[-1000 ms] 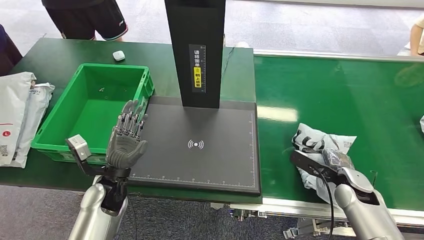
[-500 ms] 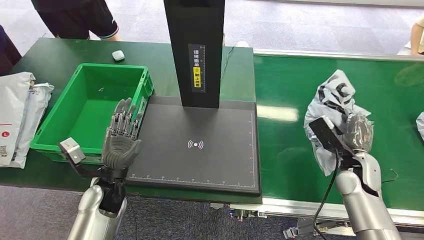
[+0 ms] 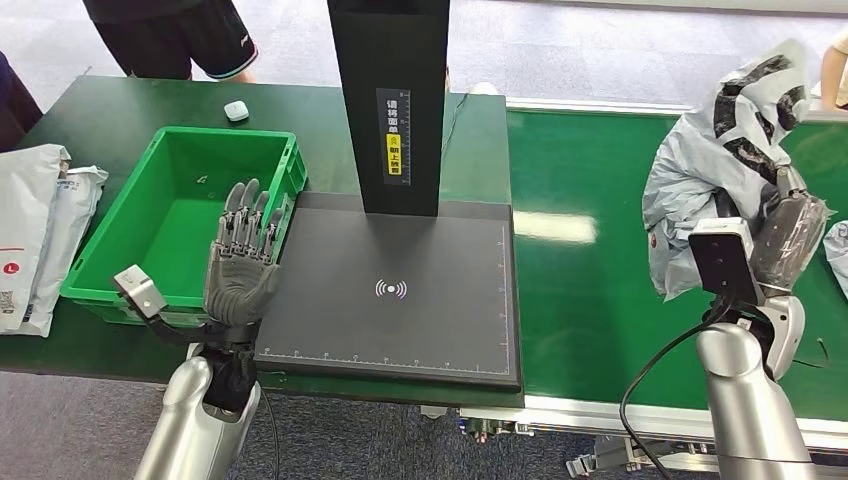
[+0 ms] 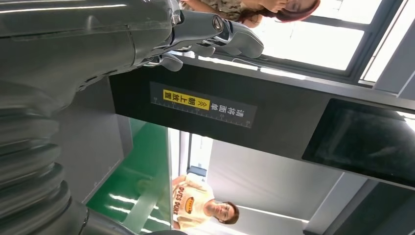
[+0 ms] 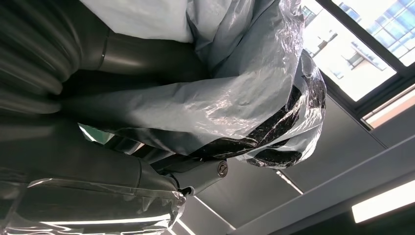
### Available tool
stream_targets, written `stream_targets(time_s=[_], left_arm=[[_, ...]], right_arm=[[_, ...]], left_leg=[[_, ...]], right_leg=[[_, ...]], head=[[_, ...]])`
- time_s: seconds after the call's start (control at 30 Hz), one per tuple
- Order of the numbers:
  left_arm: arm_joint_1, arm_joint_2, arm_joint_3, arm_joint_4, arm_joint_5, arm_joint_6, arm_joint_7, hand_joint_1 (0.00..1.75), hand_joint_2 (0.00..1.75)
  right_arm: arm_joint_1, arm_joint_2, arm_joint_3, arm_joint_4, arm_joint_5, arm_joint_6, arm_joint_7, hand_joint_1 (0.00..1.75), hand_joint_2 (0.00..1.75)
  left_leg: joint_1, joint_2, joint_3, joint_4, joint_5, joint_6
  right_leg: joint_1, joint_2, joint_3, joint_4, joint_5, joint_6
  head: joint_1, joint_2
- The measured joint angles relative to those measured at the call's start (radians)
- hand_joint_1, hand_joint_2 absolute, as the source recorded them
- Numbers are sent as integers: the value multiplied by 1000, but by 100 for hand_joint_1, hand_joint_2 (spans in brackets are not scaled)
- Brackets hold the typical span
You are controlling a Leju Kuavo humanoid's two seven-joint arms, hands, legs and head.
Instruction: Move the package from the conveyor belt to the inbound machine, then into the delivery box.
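- Gripping the package (image 3: 720, 150), the right hand (image 3: 790, 230) is raised above the conveyor belt (image 3: 600, 300), fingers wrapped around the crumpled bag.
- package: grey plastic mailer with black print, held up off the belt, bunched up; its top reaches near the far edge of the belt in the head view.
- right wrist view: grey film (image 5: 235, 98) draped over the hand's thumb and fingers, black print at the bag's far end; clear plastic wrap also sits over part of the hand.
- left hand (image 3: 240, 265) holds nothing, fingers apart and pointing up, palm toward the inbound machine; it hovers over the near left corner of the scan plate (image 3: 400, 300), just beside the green delivery box (image 3: 110, 280).
- inbound machine: flat black plate with a white wireless symbol (image 3: 391, 289), black upright column (image 3: 390, 100) with a yellow-and-white label.
- left wrist view: column and label (image 4: 203, 104) seen sideways, fingertips (image 4: 235, 39) spread in front of it.
- delivery box sits left of the plate on the dark green table (image 3: 100, 110).
- white mailers (image 3: 35, 230) stacked at the table's left edge; small white object (image 3: 237, 111) at the far side of the table.
- person in dark shorts (image 3: 170, 40) stands behind the table.
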Motion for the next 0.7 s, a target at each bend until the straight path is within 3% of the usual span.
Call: stream_targets(time_s=[0.13, 0.23, 0.33, 0.5, 0.7], left_arm=[[-1, 0, -1, 2, 1, 4, -1, 0, 175], [-5, 0, -2, 2, 9, 13, -10, 0, 175], [-20, 0, -2, 7, 15, 27, -25, 0, 175], [-58, -2, -8, 24, 16, 32, -38, 0, 175], [-99, -7, -10, 48, 15, 32, -38, 0, 175]], right_arm=[[0, 3, 0, -10, -8, -5, -11, 175, 175], [-1, 6, 3, -28, -16, -27, -71, 175, 175], [-19, 9, 37, -58, 55, -5, -103, 175, 175], [-96, 10, 203, -60, 280, 60, -82, 175, 175], [-260, 13, 458, -24, 345, 132, -43, 175, 175]], left_leg=[[0, 0, 0, 0, 0, 0], [0, 0, 0, 0, 0, 0], [0, 1, 0, 0, 0, 0], [0, 4, 1, 0, 1, -1], [0, 4, 1, 0, 1, -1]], right_leg=[[0, 0, 0, 0, 0, 0], [0, 0, 0, 0, 0, 0], [0, 2, 0, 0, 0, 0], [0, 5, 0, 1, 1, -1], [1, 4, -1, 1, 1, -1]], head=[[0, 0], [0, 0], [0, 0], [0, 0], [0, 0]])
